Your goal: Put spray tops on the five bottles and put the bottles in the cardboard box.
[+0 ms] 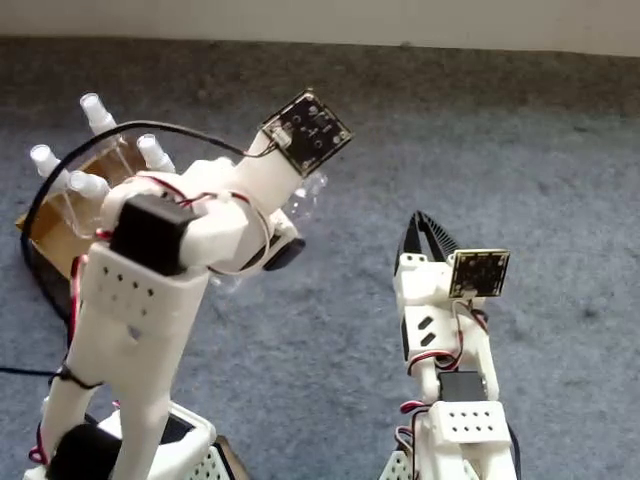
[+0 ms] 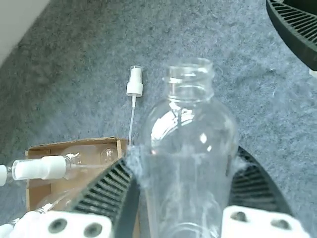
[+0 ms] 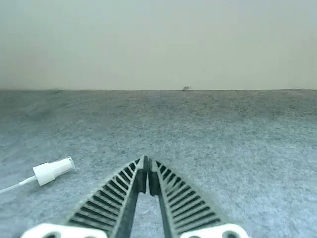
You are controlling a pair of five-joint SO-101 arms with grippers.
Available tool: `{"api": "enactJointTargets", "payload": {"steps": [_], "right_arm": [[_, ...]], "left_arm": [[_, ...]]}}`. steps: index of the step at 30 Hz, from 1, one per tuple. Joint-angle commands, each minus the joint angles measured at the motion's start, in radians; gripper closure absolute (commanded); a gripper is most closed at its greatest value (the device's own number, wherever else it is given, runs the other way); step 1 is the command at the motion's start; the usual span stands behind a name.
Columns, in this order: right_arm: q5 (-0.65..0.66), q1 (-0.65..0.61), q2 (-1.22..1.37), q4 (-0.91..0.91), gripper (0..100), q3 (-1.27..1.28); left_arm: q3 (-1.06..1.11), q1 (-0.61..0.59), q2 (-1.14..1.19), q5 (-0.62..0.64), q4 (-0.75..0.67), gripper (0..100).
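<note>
Cardboard box (image 1: 48, 238): sits at the far left of the table (image 1: 330, 350), near the left arm, so that arm can probably drop finished bottles in with a short swing.
Capped bottles (image 1: 152, 152): four clear ones already in the box, white spray tops on. Judging by that, four of the five are done.
Left claw (image 2: 184, 173): closed around the body of the fifth bottle, one black ribbed finger on each side. It grips low on the body, which leaves the neck free for a top.
Fifth bottle (image 2: 188, 124): clear plastic with rounded shoulders and a threaded neck, open and uncapped. It is held off the table, just beside the box.
Loose spray top (image 2: 134, 87): white head with a thin dip tube, lying flat on the grey table. The tube end points toward the box's edge, and nothing grips it.
Right claw (image 3: 147, 171): fingers pressed together and holding nothing, low over the table near the loose top. By my reading, it is the one placed to fetch that top.
</note>
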Motion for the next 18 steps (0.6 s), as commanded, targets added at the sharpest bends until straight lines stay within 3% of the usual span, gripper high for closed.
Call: {"api": "enactJointTargets", "payload": {"steps": [1, 11, 18], "right_arm": [[0.012, -0.027, -0.007, 0.005, 99.4, 0.162], [0.008, -0.12, -0.004, 0.007, 99.4, 0.162], [0.011, -0.186, -0.008, 0.007, 99.0, 0.162]], "left_arm": [[-0.005, 0.002, -0.104, 0.017, 0.066, 88], [0.292, 0.001, -0.499, 0.015, 0.08, 88], [0.662, -0.117, -0.771, 0.018, -0.14, 88]]}}
